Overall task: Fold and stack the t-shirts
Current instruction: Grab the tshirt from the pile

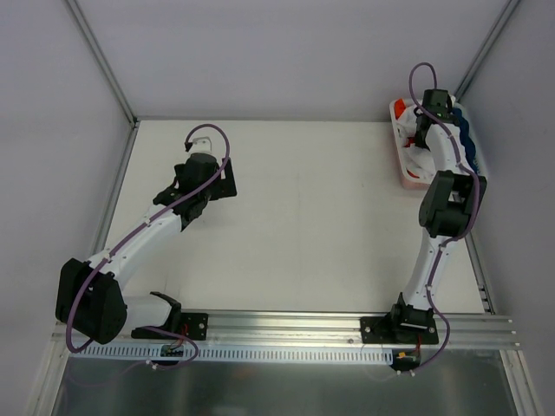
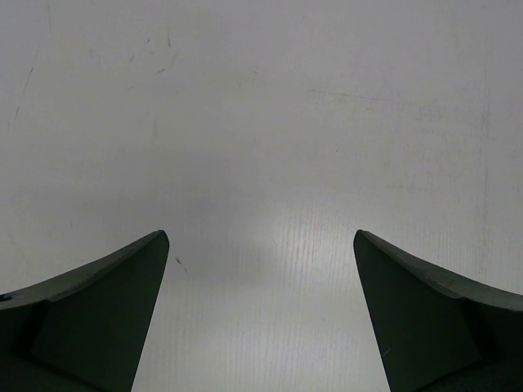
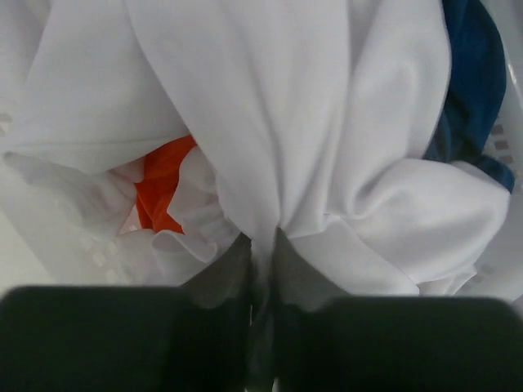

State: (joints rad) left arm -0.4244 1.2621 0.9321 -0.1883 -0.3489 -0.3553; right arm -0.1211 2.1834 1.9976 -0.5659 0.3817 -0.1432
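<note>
Right claw (image 3: 261, 253) tight on white t-shirt (image 3: 270, 114)

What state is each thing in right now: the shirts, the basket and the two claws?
basket: upright, holding all three shirts.
white t-shirt: crumpled on top, one fold pinched.
orange t-shirt: unfolded, mostly buried under the white one.
dark blue t-shirt: unfolded, bunched against the basket wall.
left gripper: open, empty, above the table.
right gripper: shut on the white t-shirt.

Three t-shirts are showing (white t-shirt (image 3: 270, 106), orange t-shirt (image 3: 163, 188), dark blue t-shirt (image 3: 478, 73)), alongside one basket (image 1: 404, 173), one table (image 1: 303, 217) and two arms (left arm (image 1: 147, 230), right arm (image 1: 434, 260)).
</note>
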